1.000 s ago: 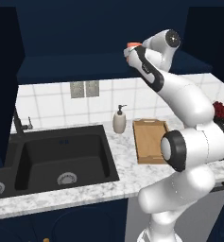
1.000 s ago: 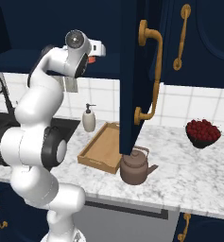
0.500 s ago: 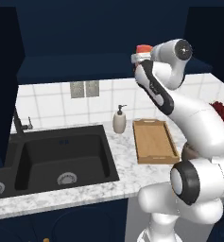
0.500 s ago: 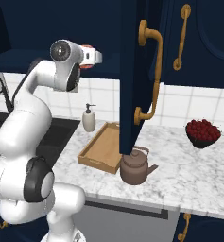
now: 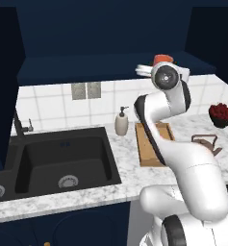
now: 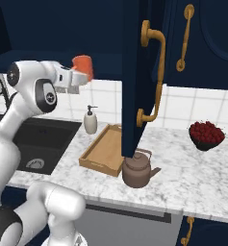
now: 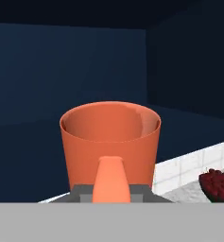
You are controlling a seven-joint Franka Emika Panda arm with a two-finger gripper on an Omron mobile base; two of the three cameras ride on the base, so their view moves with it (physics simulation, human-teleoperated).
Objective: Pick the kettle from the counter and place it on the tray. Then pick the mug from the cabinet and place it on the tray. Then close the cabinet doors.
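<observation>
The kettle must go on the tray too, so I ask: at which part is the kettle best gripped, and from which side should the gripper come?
Probably the arched top handle of the kettle, taken from straight above. It stands upright on the counter beside the tray, so the handle arches clear above the lid. The open cabinet door hangs close above, so clearance looks tight.

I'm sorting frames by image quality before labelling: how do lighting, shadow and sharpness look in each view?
Left base view: soft, slightly blurry render; the cabinet interior is near black, while the counter is evenly lit without glare. Right base view: sharper; the brass handle on the cabinet doors catches light. Hand view: the mug in the claw is bright and smooth, against a dim backdrop.
</observation>
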